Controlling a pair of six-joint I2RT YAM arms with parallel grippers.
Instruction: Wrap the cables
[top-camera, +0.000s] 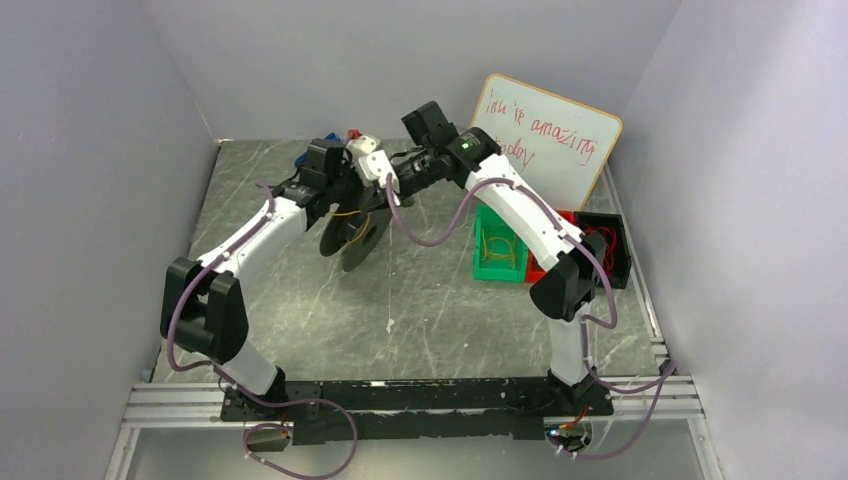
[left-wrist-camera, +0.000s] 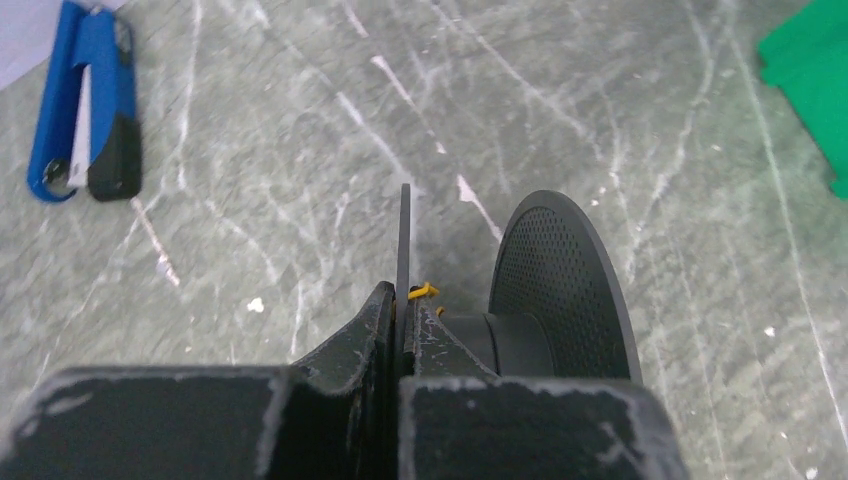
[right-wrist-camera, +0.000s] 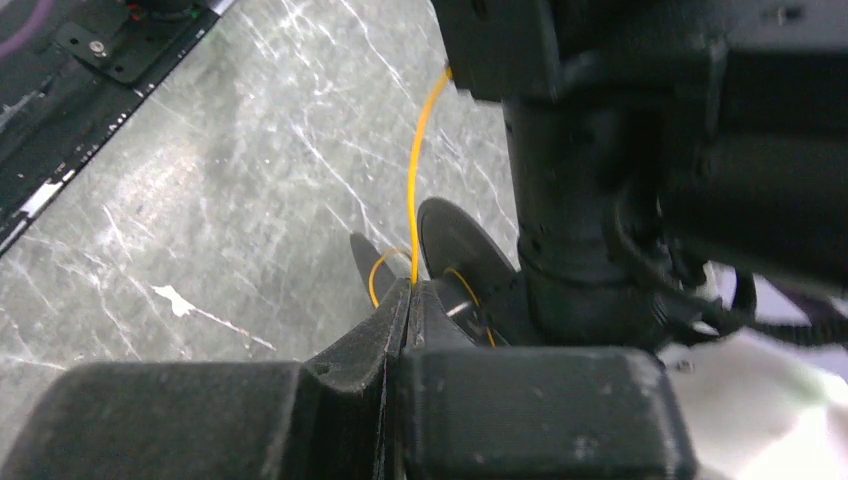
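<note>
Yellow cable (right-wrist-camera: 415, 170) pinched by right fingers (right-wrist-camera: 388, 325); left fingers (left-wrist-camera: 376, 322) clamp spool (left-wrist-camera: 562, 280); green bin (left-wrist-camera: 812, 90) nearby.

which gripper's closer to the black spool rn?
Left. The left gripper is clamped on one flange of the black spool; the right gripper sits close beside it, pinching the yellow cable.

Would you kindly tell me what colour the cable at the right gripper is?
The cable is yellow-orange, shown best in the right wrist view.
</note>
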